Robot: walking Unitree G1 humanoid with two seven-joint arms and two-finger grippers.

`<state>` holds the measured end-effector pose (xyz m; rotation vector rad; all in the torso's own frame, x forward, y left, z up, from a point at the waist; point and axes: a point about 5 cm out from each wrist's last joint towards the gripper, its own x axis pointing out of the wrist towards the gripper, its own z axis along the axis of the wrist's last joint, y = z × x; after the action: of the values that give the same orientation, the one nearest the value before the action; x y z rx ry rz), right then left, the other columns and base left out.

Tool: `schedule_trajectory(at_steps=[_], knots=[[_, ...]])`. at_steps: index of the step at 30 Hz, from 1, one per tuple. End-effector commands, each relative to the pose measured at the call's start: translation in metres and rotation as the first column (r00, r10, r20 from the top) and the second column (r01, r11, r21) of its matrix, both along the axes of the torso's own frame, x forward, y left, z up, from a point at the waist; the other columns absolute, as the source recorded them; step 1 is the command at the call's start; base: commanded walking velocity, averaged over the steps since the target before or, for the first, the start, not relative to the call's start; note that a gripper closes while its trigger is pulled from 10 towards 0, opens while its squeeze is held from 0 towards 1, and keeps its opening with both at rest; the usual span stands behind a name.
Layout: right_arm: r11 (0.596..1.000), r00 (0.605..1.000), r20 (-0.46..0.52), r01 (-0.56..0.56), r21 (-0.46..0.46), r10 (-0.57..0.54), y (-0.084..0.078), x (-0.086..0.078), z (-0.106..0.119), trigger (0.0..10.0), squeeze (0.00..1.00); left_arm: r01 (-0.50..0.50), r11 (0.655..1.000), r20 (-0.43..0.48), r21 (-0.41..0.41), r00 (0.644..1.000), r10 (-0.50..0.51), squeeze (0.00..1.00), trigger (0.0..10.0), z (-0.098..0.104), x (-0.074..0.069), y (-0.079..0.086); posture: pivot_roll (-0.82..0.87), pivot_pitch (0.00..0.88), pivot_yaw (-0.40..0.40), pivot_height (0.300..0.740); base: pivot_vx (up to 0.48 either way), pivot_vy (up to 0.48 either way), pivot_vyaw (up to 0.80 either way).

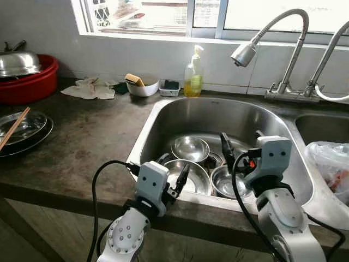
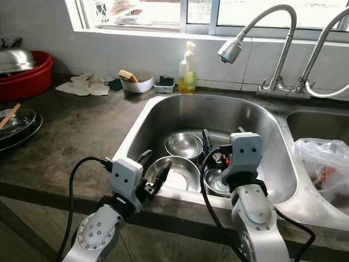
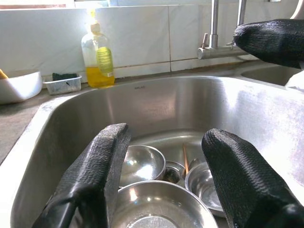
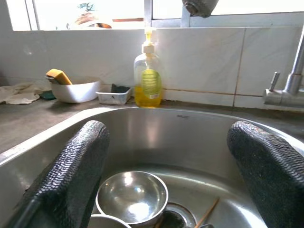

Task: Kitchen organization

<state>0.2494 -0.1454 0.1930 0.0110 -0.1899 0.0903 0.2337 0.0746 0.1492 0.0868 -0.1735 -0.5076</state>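
Note:
A steel sink (image 1: 210, 115) holds three steel bowls: one at the back (image 1: 190, 148), a larger one at the front (image 1: 191, 179) and a smaller one to its right (image 1: 228, 183). A wooden chopstick (image 3: 185, 158) lies among them near the drain. My left gripper (image 1: 172, 169) hovers open at the sink's front rim, just above the large front bowl (image 3: 161, 213). My right gripper (image 1: 241, 143) is open over the right part of the sink, above the small bowl, with nothing between its fingers (image 4: 71, 171).
A faucet head (image 1: 244, 53) hangs over the sink. Behind it stand a yellow soap bottle (image 1: 193, 73), a small tray (image 1: 170, 87) and a white bowl with a sponge (image 1: 143, 87). Left counter: cloth (image 1: 90, 88), red basin (image 1: 30, 82), plates with chopsticks (image 1: 22, 128). A plastic bag (image 1: 330, 164) fills the right sink.

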Motion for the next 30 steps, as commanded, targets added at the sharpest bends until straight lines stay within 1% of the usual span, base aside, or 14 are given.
schedule_trajectory(at_steps=[1,7,30], knots=[[1.000,0.999,0.038,-0.005,0.002,0.005,0.0020,-0.0013,0.0062,10.0,0.00,0.000,1.000,-0.003,0.005,1.000,0.000,0.00,10.0,0.0015,-0.0010,-0.0002,0.00,0.000,-0.022,0.740,-0.307,0.000,0.00],[1.000,0.999,0.043,-0.013,0.007,0.013,0.0051,-0.0006,0.0067,10.0,0.00,0.005,1.000,-0.001,0.011,1.000,-0.005,0.00,10.0,0.0014,-0.0013,-0.0010,0.00,0.000,-0.022,0.740,-0.309,0.000,0.00],[1.000,0.999,0.043,-0.008,0.013,0.007,0.0083,0.0020,0.0070,10.0,0.00,0.009,1.000,-0.007,0.017,1.000,-0.009,0.00,10.0,-0.0004,-0.0004,-0.0011,0.00,0.000,-0.017,0.740,-0.333,0.000,0.00]])
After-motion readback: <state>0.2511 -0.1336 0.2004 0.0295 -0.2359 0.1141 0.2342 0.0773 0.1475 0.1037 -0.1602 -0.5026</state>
